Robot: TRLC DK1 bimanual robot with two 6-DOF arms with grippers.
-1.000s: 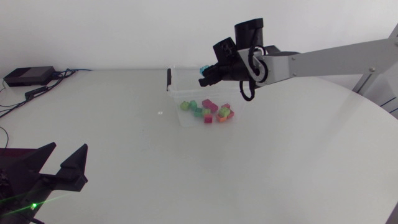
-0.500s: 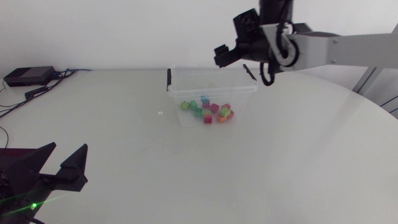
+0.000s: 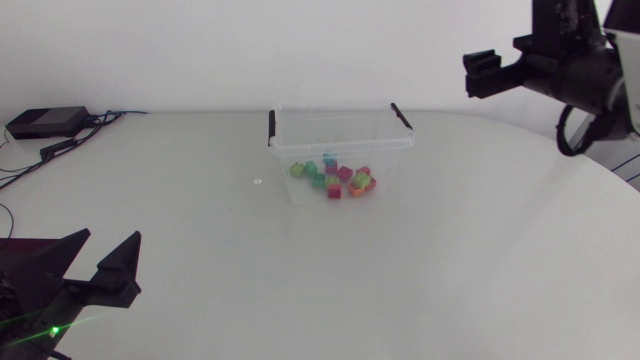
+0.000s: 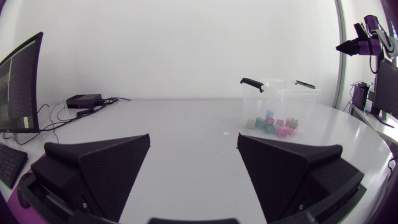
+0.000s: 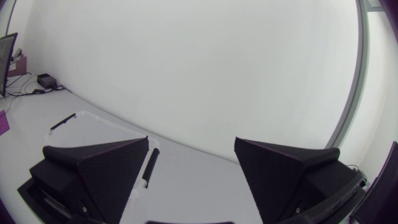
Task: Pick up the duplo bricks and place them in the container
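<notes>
Clear plastic container (image 3: 392, 163) holds a heap of coloured duplo bricks (image 3: 335, 178).

no legible text, number or sign, one tiny white mark (image 3: 257, 181) on the table (image 3: 300, 290) near the container (image 3: 391, 163), on the side toward the left arm, too small to read

The right arm (image 3: 580, 75) is mostly chunky black joint housings, rounded and blocky, with a thin black cable (image 3: 566, 135) looped beside them. The right gripper (image 5: 191, 142) and the left gripper (image 3: 100, 262) are alike: matte black, each with two broad wedge-shaped fingers (image 3: 120, 268). A small green light (image 3: 52, 330) glows behind the left one.
</notes>
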